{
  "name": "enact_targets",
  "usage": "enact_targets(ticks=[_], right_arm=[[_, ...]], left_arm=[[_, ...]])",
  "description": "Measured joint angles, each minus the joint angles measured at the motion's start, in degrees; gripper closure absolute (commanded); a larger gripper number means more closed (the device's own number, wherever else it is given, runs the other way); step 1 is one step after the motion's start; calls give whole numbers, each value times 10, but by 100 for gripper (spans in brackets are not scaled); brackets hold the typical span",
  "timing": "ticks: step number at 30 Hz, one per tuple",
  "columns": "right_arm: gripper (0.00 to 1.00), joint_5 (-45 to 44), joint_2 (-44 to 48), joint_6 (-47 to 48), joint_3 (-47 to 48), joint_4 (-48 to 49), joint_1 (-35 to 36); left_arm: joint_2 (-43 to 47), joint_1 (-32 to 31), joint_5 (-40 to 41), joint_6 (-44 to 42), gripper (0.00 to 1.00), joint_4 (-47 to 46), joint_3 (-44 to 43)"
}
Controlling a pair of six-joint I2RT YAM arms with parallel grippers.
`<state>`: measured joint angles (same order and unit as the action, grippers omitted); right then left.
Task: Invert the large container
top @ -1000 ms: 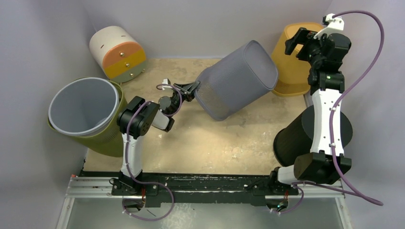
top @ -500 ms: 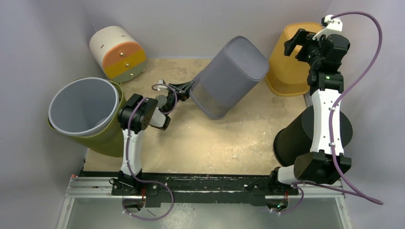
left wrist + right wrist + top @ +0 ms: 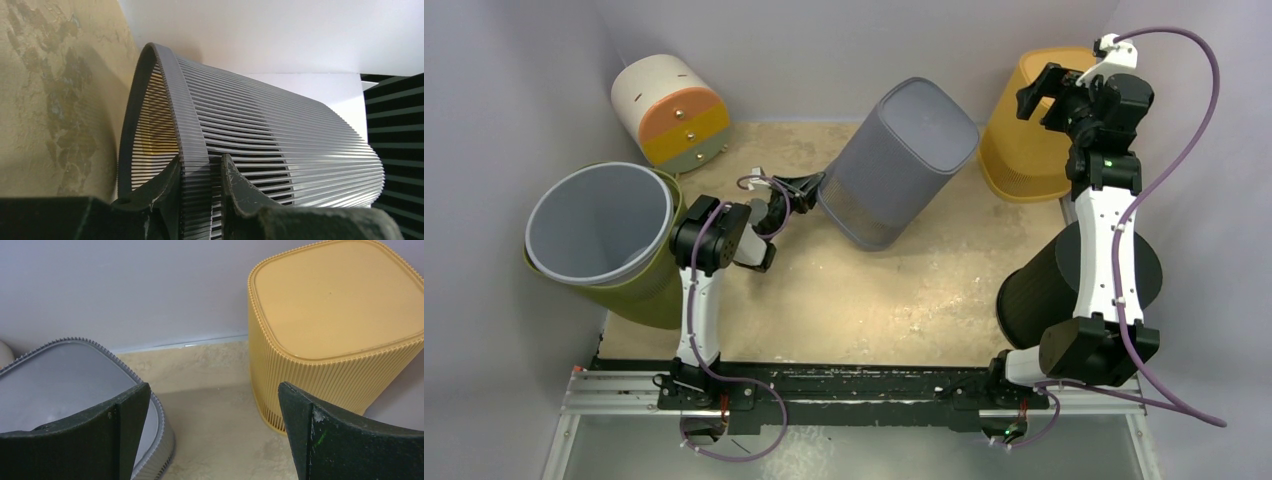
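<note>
Left hand [image 3: 201, 165] is positioned at the rim [image 3: 165, 90] of the large container [image 3: 899, 160], with one finger inside the mouth and the other against the outer slats. Both fingers sit close against the rim band. They clamp it.

Right hand [image 3: 214, 386] is raised at the far right with its fingers spread wide and nothing between them. It hangs above the gap between the large container and the yellow container [image 3: 335, 295], touching neither.

**Position of the workpiece.** The large container is at the far middle of the worktop [image 3: 874, 300]. It is tilted, with the closed base uppermost and leaning toward the far right. The open mouth is turned down toward the near left. The yellow container stands just beside it and already rests on its mouth.

**Step in hand.** Judged from the tilt, the inversion is in its final stage. The container is well past horizontal but is not seated flat on its mouth.

**Next move.**
1. Lower the held side of the rim until the whole mouth meets the worktop.
2. Withdraw the inner finger before the rim seats. Otherwise it is likely to be trapped beneath the rim.
3. Keep the descent slow, as the slatted wall may slide on the worktop toward the yellow container.
</note>
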<state>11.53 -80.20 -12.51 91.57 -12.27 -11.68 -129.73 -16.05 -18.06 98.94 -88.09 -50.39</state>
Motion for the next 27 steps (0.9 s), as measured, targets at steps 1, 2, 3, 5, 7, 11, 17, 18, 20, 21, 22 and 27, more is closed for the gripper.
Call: enact_targets(ticks=[1, 2, 3, 5, 7, 11, 17, 18, 20, 21, 22, 27], right_arm=[[0, 0, 0, 0, 0, 1, 0], [0, 0, 0, 0, -1, 2, 0], [0, 0, 0, 0, -1, 2, 0], [0, 0, 0, 0, -2, 3, 0], [0, 0, 0, 0, -2, 3, 0], [0, 0, 0, 0, -2, 5, 0], [0, 2, 7, 0, -11, 6, 0], [0, 2, 8, 0, -12, 6, 0], [0, 2, 10, 0, -12, 6, 0], [0, 2, 11, 0, -12, 6, 0], [0, 2, 12, 0, -12, 6, 0], [0, 3, 20, 0, -13, 6, 0]], left_arm=[[0, 0, -1, -7, 80, 0, 0], [1, 1, -2, -15, 79, 1, 0], [1, 2, -4, -23, 79, 3, 0], [5, 3, -6, -46, 79, 7, 3], [9, 5, -9, -79, 78, 21, 7], [9, 6, -19, -133, 78, 64, 24], [5, 10, -20, -168, 75, 105, 34], [5, 10, -20, -173, 74, 113, 34], [5, 10, -20, -184, 70, 128, 34], [5, 10, -20, -190, 68, 136, 34], [5, 10, -20, -194, 67, 143, 34], [19, 10, -25, -216, 59, 164, 34]])
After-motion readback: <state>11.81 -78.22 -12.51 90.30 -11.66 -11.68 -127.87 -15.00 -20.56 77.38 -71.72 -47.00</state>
